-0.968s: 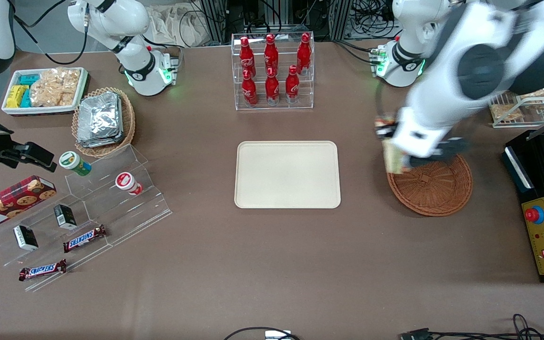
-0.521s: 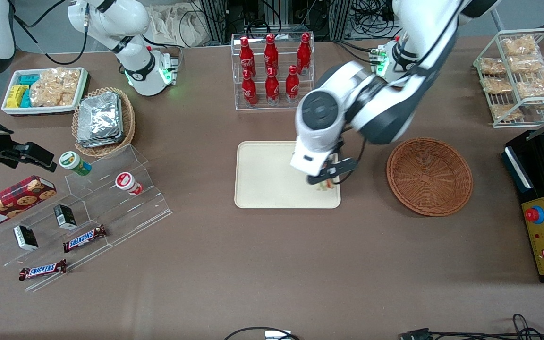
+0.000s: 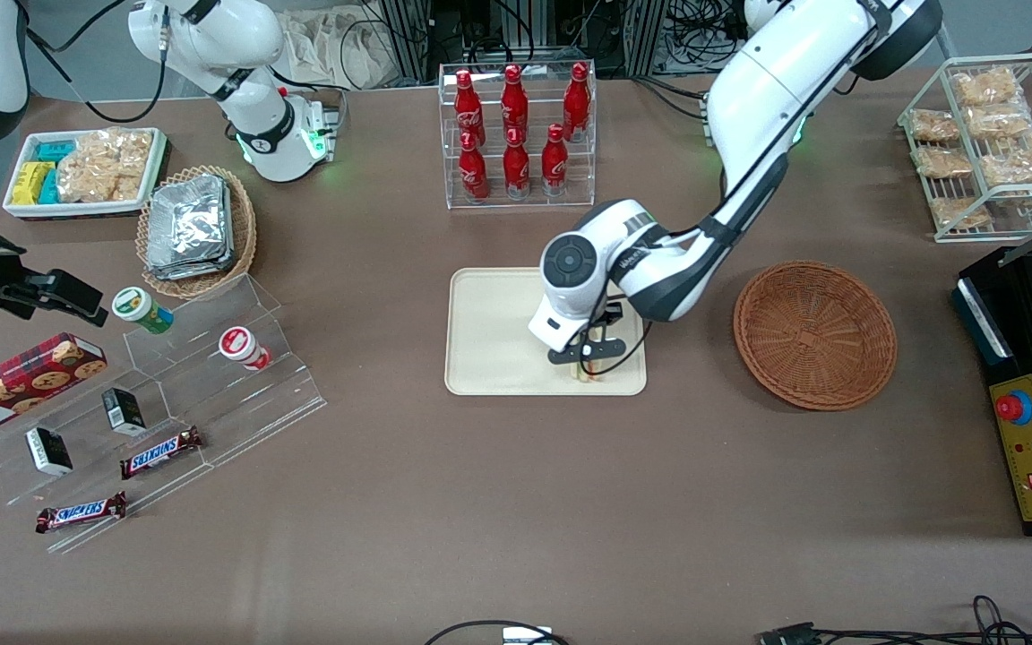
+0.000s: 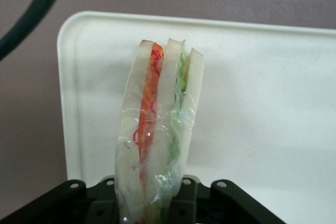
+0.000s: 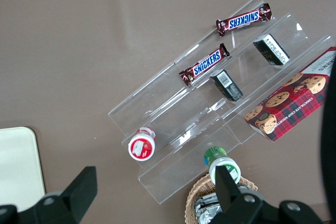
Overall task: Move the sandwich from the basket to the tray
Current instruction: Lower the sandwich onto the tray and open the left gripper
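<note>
Now the tool [image 3: 586, 365] is closed on the plastic-wrapped triangular white-bread sandwich [image 4: 157, 129], low over the flat cream-beige rectangular plastic tray [image 3: 498, 358], at its edge nearest the front camera. The round reddish-brown wicker basket [image 3: 814, 334] sits on the bench toward the working arm's end.

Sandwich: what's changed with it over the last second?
The gripper carried the sandwich out of the basket and across to the tray, then came lower, toward the tray's edge nearer the front camera. The jaws stay shut on the sandwich, not yet released. Basket, tray and the bottle rack have not moved.
</note>
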`<state>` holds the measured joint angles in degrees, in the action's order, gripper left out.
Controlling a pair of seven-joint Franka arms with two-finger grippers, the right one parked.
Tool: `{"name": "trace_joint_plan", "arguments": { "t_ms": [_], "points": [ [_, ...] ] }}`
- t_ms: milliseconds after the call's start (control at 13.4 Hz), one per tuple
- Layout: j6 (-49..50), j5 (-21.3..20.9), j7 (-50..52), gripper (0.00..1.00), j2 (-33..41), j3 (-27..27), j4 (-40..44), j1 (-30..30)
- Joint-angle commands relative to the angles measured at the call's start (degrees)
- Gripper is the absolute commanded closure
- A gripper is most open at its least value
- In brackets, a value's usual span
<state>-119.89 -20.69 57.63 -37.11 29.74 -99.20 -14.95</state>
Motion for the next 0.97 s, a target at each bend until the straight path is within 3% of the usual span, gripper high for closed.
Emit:
{"name": "trace_joint_plan", "arguments": {
  "t_ms": [0,447,521,596,894],
  "points": [
    [-1.1,-0.9,-1.0,0.79,2.4,0.4,-3.1,1.0],
    [-5.6,0.0,0.2,0.74,3.9,0.5,-8.6,3.5],
    [-5.5,0.1,0.3,0.54,3.9,0.5,-8.6,3.6],
    [-5.5,0.7,0.4,0.01,4.0,0.4,-8.5,3.6],
    [-4.1,3.6,0.2,0.00,7.5,0.3,-7.7,4.1]
  ]
}}
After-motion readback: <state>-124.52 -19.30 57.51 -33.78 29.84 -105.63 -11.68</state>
